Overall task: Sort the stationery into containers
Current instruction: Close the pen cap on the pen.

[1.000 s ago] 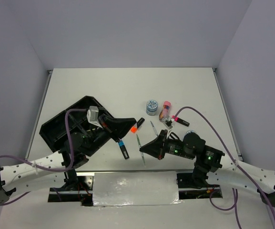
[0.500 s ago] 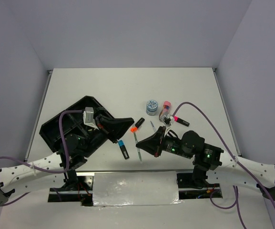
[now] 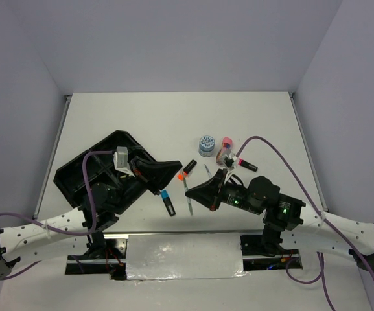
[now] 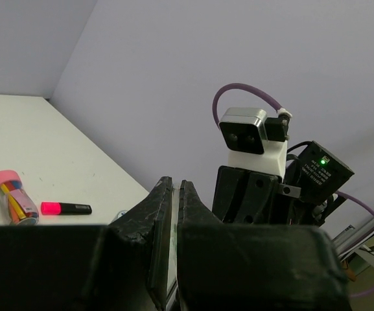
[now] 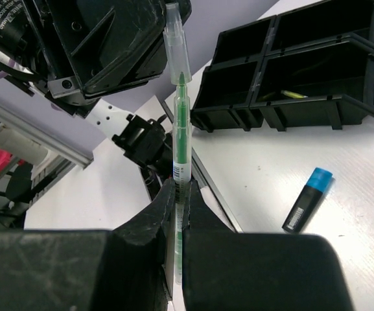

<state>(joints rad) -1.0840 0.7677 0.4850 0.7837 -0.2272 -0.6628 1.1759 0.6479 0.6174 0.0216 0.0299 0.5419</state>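
Note:
My right gripper (image 3: 192,193) (image 5: 179,189) is shut on a thin green pen (image 3: 188,198) (image 5: 181,139) and holds it off the table. The pen's clear cap end reaches up to the left gripper. My left gripper (image 3: 175,170) (image 4: 172,186) has its jaws together with only a hair gap and nothing clearly in them. It hovers right of the black organiser tray (image 3: 76,173) (image 5: 316,65). A blue-capped highlighter (image 3: 168,203) (image 5: 308,208) lies below it and an orange-capped highlighter (image 3: 188,168) beside its tip. A yellow pen (image 5: 290,95) lies in one tray compartment.
A blue jar (image 3: 206,144), a pink-orange tube (image 3: 224,148) (image 4: 15,204), a pink-capped highlighter (image 3: 245,163) (image 4: 65,208) and a small grey pen (image 3: 208,172) lie behind the right gripper. Purple cables loop over both arms.
My right gripper has carried the green pen up off the table and a little left, toward the left gripper. The left gripper has barely moved.

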